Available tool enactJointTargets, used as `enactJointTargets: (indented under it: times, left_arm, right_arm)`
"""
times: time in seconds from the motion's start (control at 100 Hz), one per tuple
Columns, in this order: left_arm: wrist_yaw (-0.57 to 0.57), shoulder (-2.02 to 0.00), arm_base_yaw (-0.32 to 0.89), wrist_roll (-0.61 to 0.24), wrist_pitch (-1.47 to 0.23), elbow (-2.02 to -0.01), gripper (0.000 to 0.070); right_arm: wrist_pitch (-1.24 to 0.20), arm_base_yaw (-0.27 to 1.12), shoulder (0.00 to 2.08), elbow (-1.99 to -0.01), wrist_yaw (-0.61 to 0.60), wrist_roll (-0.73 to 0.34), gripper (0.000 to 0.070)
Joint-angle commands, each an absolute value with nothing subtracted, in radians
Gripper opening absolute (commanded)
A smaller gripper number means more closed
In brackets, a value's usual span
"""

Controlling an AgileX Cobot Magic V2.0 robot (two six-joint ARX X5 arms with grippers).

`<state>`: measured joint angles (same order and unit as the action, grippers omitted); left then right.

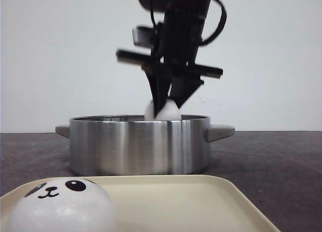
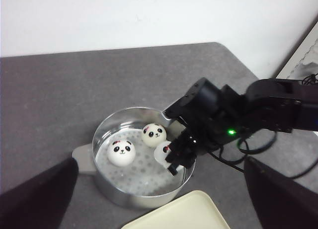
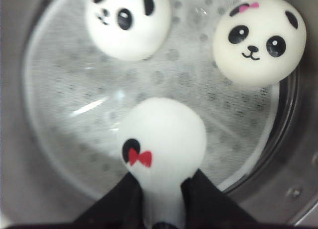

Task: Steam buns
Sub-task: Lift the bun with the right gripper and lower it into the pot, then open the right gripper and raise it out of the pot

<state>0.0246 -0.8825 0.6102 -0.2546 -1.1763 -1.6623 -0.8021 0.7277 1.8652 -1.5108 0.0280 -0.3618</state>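
Note:
My right gripper (image 1: 168, 103) is shut on a white panda bun (image 1: 169, 111) with a red bow and holds it just inside the rim of the steel pot (image 1: 141, 146). In the right wrist view the held bun (image 3: 164, 134) is squeezed between the fingers (image 3: 208, 199) above the perforated steamer plate (image 3: 74, 114). Two more panda buns (image 3: 128, 20) (image 3: 259, 40) lie on that plate. A fourth bun (image 1: 60, 207) sits on the cream tray (image 1: 201, 202) at the front left. My left gripper (image 2: 160, 162) hovers high above the pot, open and empty.
The pot has two side handles (image 1: 219, 133) and stands on a dark grey table (image 1: 271, 161). The tray lies directly in front of the pot. A white wall stands behind. The right arm's cable (image 2: 258, 144) hangs to the right of the pot.

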Motion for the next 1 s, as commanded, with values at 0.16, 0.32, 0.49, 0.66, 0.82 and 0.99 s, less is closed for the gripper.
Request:
enactJointTargets:
  times: [0.16, 0.32, 0.49, 0.66, 0.82, 0.99]
  left_arm:
    - [0.029, -0.889, 0.617, -0.264, -1.191, -1.680, 0.0700]
    - [0.029, -0.889, 0.617, -0.266, -1.200, -1.680, 0.0700]
    - [0.030, -0.889, 0.617, -0.266, -1.197, -1.680, 0.0700]
    - [0.030, -0.889, 0.617, -0.266, -1.197, -1.680, 0.0700]
    - [0.035, -0.890, 0.617, -0.266, -1.198, -1.680, 0.0700]
    - [0.037, -0.907, 0.617, -0.278, -1.208, -1.660, 0.0700]
  right_arm:
    - [-0.793, 0.709, 1.915, -1.526, 0.038, -0.363, 0.0077]
    - [-0.801, 0.704, 1.918, -1.526, 0.025, -0.361, 0.0416]
    - [-0.804, 0.704, 1.918, -1.526, 0.024, -0.361, 0.0506]
    - [-0.808, 0.704, 1.918, -1.526, 0.025, -0.361, 0.0570]
    - [-0.802, 0.702, 1.913, -1.536, 0.026, -0.359, 0.0570]
    - [-0.801, 0.703, 1.842, -1.601, 0.026, -0.334, 0.0220]
